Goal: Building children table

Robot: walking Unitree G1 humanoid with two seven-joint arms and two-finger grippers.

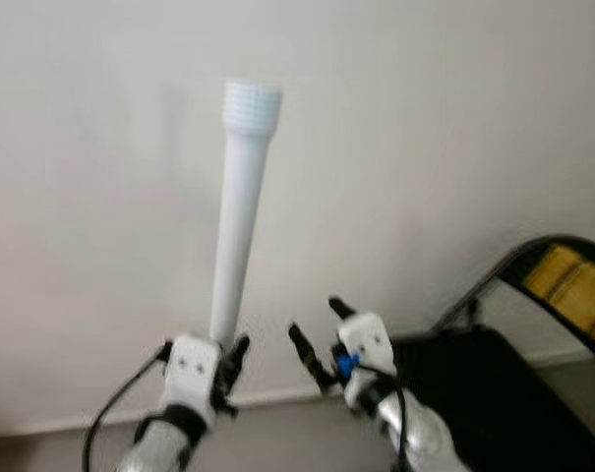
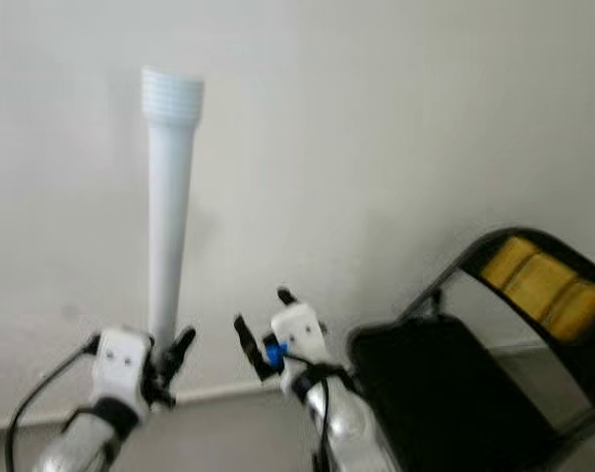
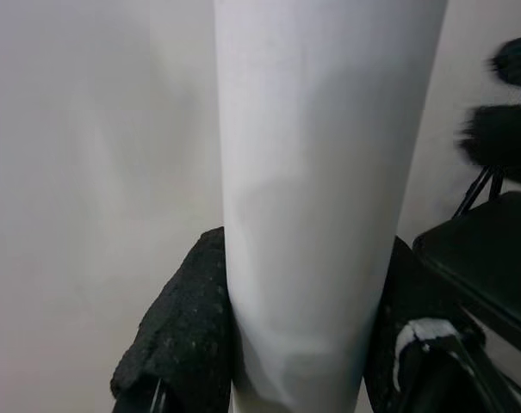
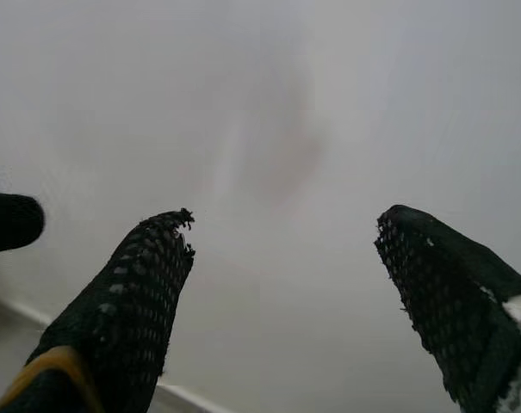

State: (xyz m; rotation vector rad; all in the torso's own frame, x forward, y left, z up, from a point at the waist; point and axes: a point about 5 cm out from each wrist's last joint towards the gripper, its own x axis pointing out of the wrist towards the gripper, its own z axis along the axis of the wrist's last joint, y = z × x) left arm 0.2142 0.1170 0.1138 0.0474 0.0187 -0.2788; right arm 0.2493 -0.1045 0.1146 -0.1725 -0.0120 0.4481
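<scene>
White table leg held upright, ribbed threaded end on top, in front of a plain white wall. Left gripper pinches its lower end; both fingers press against the tube's sides. Right gripper just beside the leg, fingers spread, holding nothing. Black folding chair beyond the right gripper, yellow backrest slats.

One white table leg is counted, gripped in the left gripper. Two grippers are seen, the right gripper beside it. One black folding chair is counted.
</scene>
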